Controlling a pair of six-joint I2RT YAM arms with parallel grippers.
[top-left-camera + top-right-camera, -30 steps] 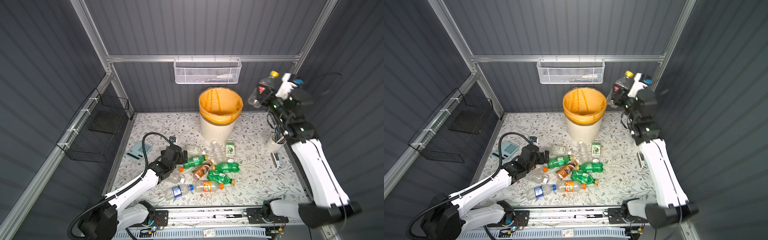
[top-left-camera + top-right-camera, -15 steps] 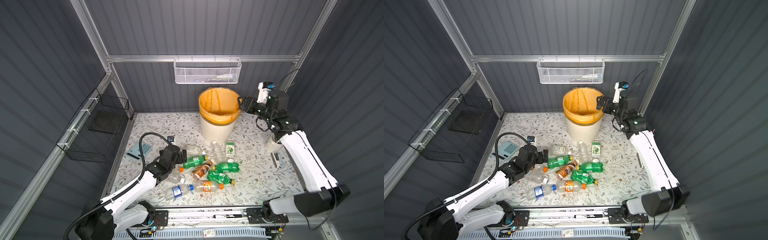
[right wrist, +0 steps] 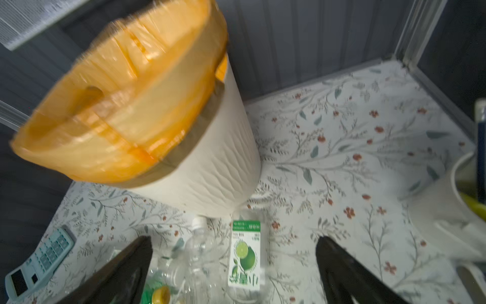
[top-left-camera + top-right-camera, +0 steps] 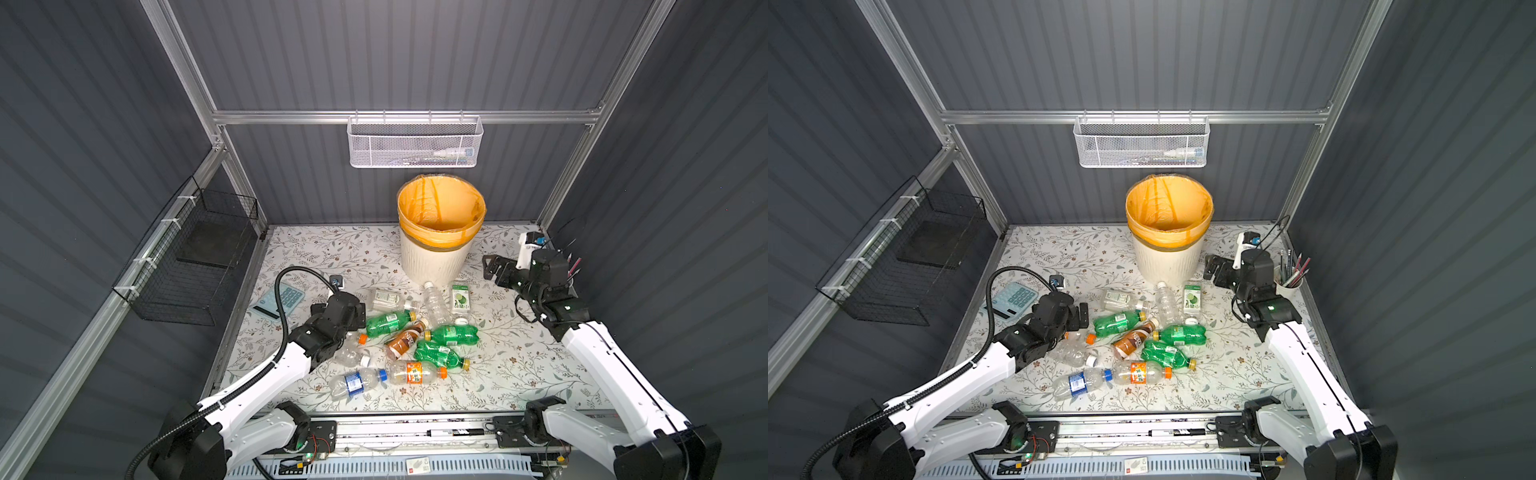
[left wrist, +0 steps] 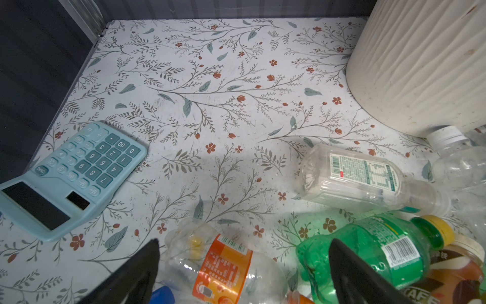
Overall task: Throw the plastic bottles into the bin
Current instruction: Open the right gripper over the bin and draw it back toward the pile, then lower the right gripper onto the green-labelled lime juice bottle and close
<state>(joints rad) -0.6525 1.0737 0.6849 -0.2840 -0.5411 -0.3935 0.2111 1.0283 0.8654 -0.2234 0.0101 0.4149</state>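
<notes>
This was a robot test cell in a lab rather than a home: dark ribbed wall panels on an aluminium frame boxed in a small bench covered in floral paper. White robot arms stood on a rail with bare wiring at its front edge. A calculator and a pencil cup served as office props.

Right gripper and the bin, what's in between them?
Nothing lies there. In both top views only bare flowery tabletop shows between the open right gripper and the bin.
</notes>
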